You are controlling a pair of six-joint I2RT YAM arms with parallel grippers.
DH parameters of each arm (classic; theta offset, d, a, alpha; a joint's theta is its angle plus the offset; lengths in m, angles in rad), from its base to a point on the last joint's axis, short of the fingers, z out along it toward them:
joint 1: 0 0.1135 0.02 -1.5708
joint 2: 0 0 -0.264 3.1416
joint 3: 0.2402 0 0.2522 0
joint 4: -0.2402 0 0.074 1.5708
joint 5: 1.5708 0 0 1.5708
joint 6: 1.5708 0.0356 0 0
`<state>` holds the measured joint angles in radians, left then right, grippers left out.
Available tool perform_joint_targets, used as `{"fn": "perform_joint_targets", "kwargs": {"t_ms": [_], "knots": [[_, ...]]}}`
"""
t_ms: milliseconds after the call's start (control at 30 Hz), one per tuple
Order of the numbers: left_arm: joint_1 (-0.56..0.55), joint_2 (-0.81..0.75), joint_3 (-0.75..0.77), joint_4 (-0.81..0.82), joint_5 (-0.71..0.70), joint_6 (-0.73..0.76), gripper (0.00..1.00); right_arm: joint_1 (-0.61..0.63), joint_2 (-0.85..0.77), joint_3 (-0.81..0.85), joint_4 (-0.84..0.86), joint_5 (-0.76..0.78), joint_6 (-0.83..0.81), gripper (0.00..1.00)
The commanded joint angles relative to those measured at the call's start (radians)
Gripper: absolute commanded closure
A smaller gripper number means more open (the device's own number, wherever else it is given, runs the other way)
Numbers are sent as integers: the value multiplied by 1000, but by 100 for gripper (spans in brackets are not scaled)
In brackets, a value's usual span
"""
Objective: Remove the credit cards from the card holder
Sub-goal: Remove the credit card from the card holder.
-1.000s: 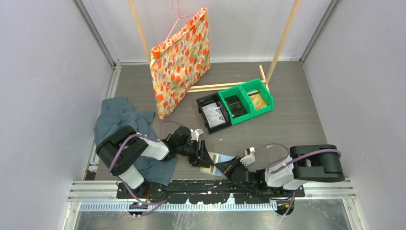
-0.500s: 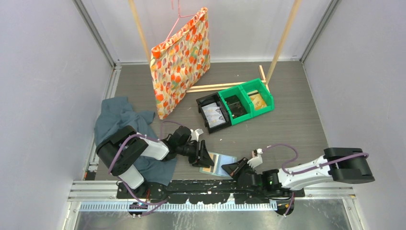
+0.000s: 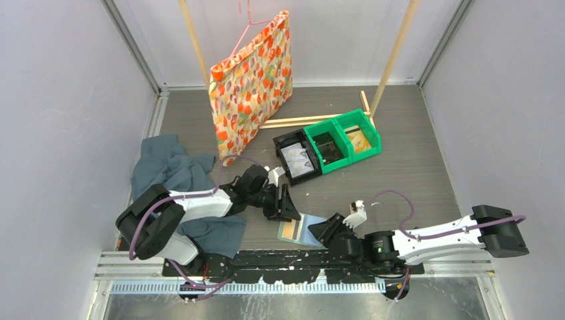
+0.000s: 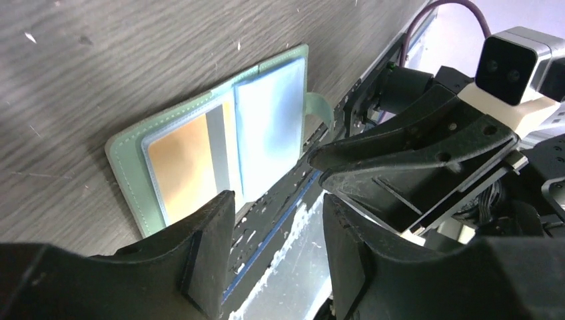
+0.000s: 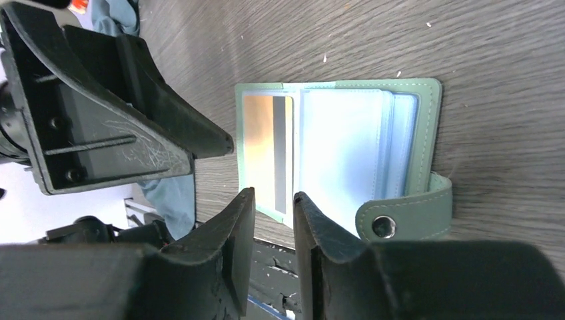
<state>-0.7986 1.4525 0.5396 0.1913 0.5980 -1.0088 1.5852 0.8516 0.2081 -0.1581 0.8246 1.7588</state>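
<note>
The card holder (image 3: 305,228) lies open and flat on the table by the near edge, sage-green with pale blue inner panels. An orange card with a grey stripe (image 3: 288,231) sits in its left pocket. It also shows in the left wrist view (image 4: 266,117) and the right wrist view (image 5: 346,143), strap and snap hanging at its side. My left gripper (image 3: 288,203) is open and empty, just above and left of the holder (image 4: 276,200). My right gripper (image 3: 321,230) hovers at the holder's right edge, jaws a narrow gap apart with nothing between them (image 5: 274,195).
Green bins (image 3: 343,141) and a black bin (image 3: 295,160) with cards stand at mid-right. A dark teal cloth (image 3: 166,175) lies under the left arm. A floral bag (image 3: 252,83) hangs from a wooden rack at the back. The black base rail (image 3: 293,257) runs right below the holder.
My left gripper has lifted off the holder's left edge and moved back. My right arm has stretched out to the right while its gripper stays at the holder's right edge.
</note>
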Motion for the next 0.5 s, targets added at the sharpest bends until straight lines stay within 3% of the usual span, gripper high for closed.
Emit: {"fn": "perform_joint_targets", "kwargs": {"t_ms": [0,133,467], "knots": [[-2,22,32,-75,-30,65,47,7,38,42,1,71,-73,66],[-2,64,16,-32,-33,41,48,7,76,42,20,65,-51,67],[-2,43,-7,-95,-119,60,52,6,87,33,-1,66,-34,69]]}}
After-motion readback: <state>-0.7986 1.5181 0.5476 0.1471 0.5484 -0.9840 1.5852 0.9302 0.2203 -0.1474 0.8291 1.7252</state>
